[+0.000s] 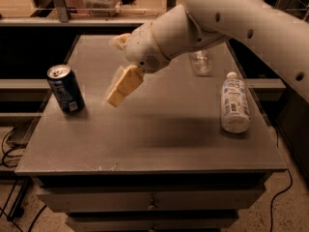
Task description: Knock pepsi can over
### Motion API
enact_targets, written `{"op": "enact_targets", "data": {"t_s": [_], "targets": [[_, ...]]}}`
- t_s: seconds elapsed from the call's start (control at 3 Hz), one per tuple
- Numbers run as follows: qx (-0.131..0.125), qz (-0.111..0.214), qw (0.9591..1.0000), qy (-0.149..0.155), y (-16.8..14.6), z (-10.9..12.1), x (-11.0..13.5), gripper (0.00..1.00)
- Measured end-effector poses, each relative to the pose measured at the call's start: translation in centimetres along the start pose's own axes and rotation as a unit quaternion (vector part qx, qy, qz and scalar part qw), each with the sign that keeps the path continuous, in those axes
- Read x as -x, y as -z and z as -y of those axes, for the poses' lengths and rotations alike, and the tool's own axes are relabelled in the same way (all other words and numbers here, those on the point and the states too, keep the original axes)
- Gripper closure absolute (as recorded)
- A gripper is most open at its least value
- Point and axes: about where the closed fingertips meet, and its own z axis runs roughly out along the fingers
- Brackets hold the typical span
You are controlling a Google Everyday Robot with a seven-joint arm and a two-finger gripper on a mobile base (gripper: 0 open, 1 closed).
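Blue pepsi can (66,89) upright — pincer (116,96) near, apart.

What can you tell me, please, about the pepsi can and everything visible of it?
The pepsi can is small and dark blue, apparently metal, with a silver top, a pull tab and a pale label patch low on its side. It stands upright, not yet knocked over, near the left edge of the grey table, and touches only that surface. The tool hangs to its right, apart from it.
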Motion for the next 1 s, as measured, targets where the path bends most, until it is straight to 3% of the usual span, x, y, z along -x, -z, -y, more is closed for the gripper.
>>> {"op": "enact_targets", "data": {"t_s": [1.0], "targets": [[0.029, 0.098, 0.9948, -0.008, -9.6, 1.6, 1.9, 0.00]]}}
